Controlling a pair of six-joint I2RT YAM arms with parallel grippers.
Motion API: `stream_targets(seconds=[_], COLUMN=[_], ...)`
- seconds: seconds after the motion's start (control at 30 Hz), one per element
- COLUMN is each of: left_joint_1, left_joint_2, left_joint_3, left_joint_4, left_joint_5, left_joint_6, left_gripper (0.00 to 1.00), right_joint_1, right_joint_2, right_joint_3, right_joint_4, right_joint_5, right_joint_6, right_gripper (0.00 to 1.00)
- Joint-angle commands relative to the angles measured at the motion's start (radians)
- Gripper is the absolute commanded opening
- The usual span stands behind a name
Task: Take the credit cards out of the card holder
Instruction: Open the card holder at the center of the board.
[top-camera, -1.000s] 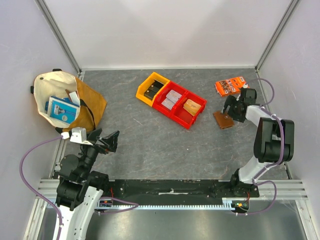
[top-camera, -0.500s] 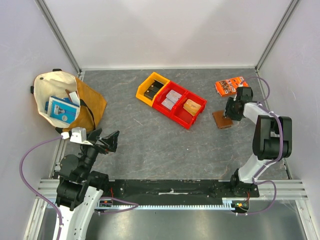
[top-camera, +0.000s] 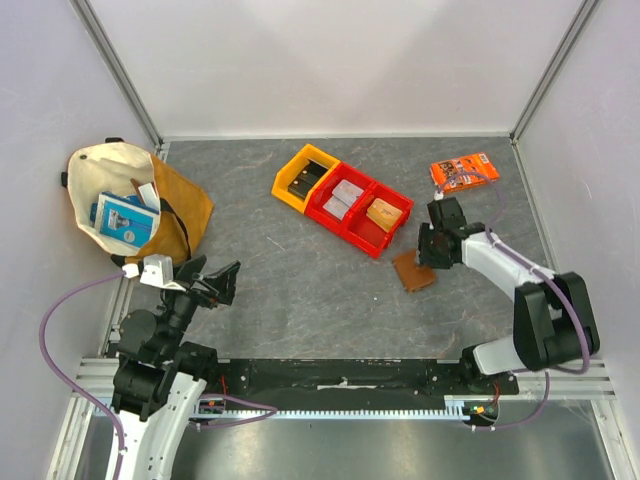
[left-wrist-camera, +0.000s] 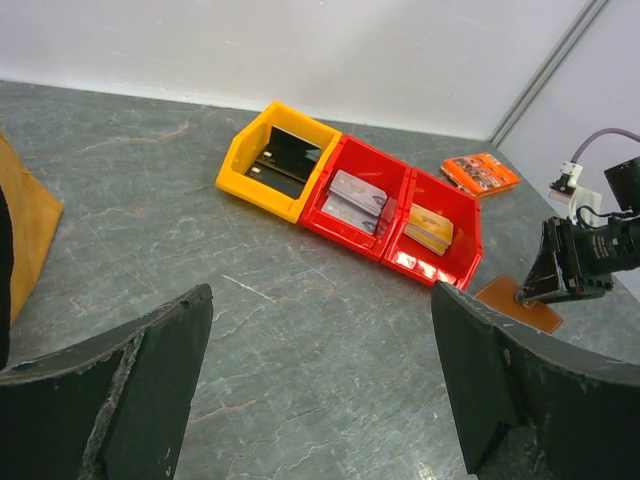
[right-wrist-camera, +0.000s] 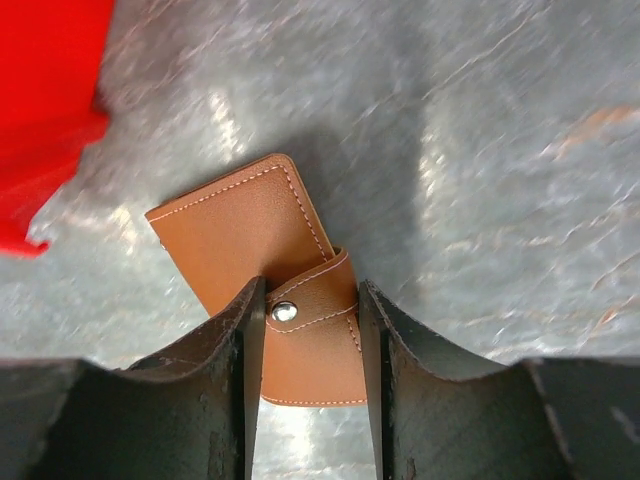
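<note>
Fingers of the left gripper (top-camera: 218, 272) stand wide apart around nothing, high over the grey stone-patterned table (top-camera: 300, 290) at near left. Farther out on the right, the right gripper (right-wrist-camera: 307, 290) is clamped across the small flat brown leather card holder (right-wrist-camera: 240, 235), one jaw on each side edge by its snapped closure tab (right-wrist-camera: 310, 300). Just beyond sits a red two-compartment plastic bin (top-camera: 345, 232) holding flat grey cards (top-camera: 342, 196) and a tan stack (top-camera: 384, 213), with a yellow bin (top-camera: 290, 167) adjoining it. An orange printed packet (top-camera: 463, 171) lies farthest.
</note>
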Motion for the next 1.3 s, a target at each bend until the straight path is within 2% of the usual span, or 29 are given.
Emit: stream_targets(seconds=[0.0, 0.07, 0.2, 0.37, 0.47, 0.6, 0.7, 0.87, 0.97, 1.1, 1.27], left_joint_1=[-0.002, -0.002, -0.002, -0.003, -0.005, -0.026, -0.101, -0.230, -0.281, -0.348, -0.391], left_joint_2=[-0.014, 0.037, 0.126, 0.281, 0.415, 0.618, 0.695, 0.701, 0.720, 0.767, 0.819], left_joint_3=[0.011, 0.010, -0.018, -0.044, -0.042, -0.047, -0.054, -0.139, -0.179, -0.180, -0.196], left_joint_4=[0.062, 0.071, 0.103, 0.142, 0.160, 0.183, 0.188, 0.284, 0.340, 0.357, 0.390], left_joint_5=[0.050, 0.070, 0.142, 0.253, 0.335, 0.392, 0.340, 0.219, 0.193, 0.135, 0.076], left_joint_6=[-0.053, -0.090, -0.208, -0.322, -0.346, -0.375, -0.388, -0.490, -0.538, -0.553, -0.578], left_gripper=[0.95, 0.95, 0.96, 0.97, 0.97, 0.97, 0.97, 0.94, 0.93, 0.93, 0.93], right_joint_1=[0.110, 0.191, 0.412, 0.639, 0.707, 0.730, 0.728, 0.721, 0.721, 0.721, 0.733], right_joint_2=[-0.125, -0.169, -0.209, -0.108, -0.033, 0.029, -0.035, -0.175, -0.234, -0.235, -0.166], right_joint_3=[-0.043, -0.074, -0.147, -0.143, -0.123, -0.086, -0.129, -0.229, -0.272, -0.304, -0.300], right_joint_4=[-0.058, -0.043, 0.102, 0.279, 0.394, 0.430, 0.426, 0.385, 0.379, 0.393, 0.472], right_joint_5=[0.055, 0.075, 0.162, 0.306, 0.325, 0.320, 0.317, 0.231, 0.188, 0.175, 0.061], right_joint_6=[0.153, 0.217, 0.384, 0.528, 0.567, 0.536, 0.491, 0.455, 0.458, 0.440, 0.420], right_gripper=[0.46, 0.46, 0.44, 0.45, 0.50, 0.68, 0.73, 0.74, 0.73, 0.73, 0.72])
